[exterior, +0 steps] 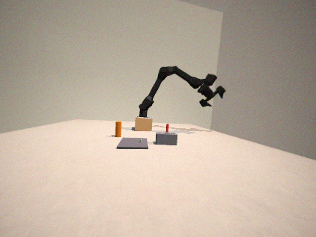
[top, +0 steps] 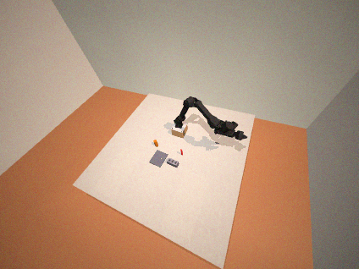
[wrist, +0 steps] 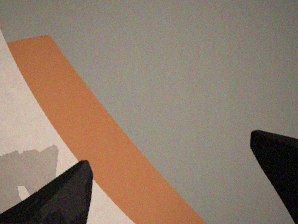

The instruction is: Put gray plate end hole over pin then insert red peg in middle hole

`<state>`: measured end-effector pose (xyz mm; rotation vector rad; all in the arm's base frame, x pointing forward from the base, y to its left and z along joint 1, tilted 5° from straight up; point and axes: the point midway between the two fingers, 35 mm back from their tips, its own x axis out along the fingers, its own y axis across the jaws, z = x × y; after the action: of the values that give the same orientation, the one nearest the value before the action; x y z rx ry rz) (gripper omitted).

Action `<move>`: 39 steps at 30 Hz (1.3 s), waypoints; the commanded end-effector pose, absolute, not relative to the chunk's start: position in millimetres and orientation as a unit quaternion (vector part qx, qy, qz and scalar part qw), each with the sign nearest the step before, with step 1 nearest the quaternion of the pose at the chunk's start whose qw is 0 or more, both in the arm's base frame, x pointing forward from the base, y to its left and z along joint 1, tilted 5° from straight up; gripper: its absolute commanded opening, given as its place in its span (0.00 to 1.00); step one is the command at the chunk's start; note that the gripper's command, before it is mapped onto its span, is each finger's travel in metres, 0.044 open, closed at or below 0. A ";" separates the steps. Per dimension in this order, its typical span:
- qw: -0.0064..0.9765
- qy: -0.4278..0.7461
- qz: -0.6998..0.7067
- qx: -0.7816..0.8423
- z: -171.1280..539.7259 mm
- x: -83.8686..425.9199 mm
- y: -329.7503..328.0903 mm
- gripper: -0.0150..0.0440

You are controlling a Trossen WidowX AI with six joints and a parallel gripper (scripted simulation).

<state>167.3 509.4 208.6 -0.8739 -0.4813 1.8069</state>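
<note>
The base, a flat gray square (top: 157,160) (exterior: 130,144), lies on the pale table and has a small light pin (top: 161,158) (exterior: 141,140) standing on it. The gray plate (top: 173,162) (exterior: 166,139), a thick bar with holes in its top, lies beside the base, a small gap apart. The red peg (top: 181,151) (exterior: 167,127) stands upright behind the plate; its lower part is hidden in the exterior view. My gripper (exterior: 216,101) (wrist: 174,155) is open and empty. It hangs in the air, well to the right of these things.
An orange cylinder (top: 156,143) (exterior: 118,129) stands upright behind the base, to the left. A tan box (top: 179,133) (exterior: 144,124) is at the foot of the arm. The pale table (top: 140,190) ends at an orange floor (top: 279,178) (wrist: 75,100), with gray walls beyond.
</note>
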 end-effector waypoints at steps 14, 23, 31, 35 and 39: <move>0.633 0.107 0.634 -0.431 140.8 338.8 372.0 1.00; 0.635 0.286 0.549 -0.462 102.5 398.3 237.0 1.00; 0.598 0.457 0.484 -0.447 82.1 400.9 95.3 1.00; 0.565 0.532 0.467 -0.423 78.0 380.4 35.3 1.00; 0.558 0.545 0.465 -0.418 77.9 374.1 26.4 1.00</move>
<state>383.2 35.8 78.6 -0.9840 1.2377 1.0822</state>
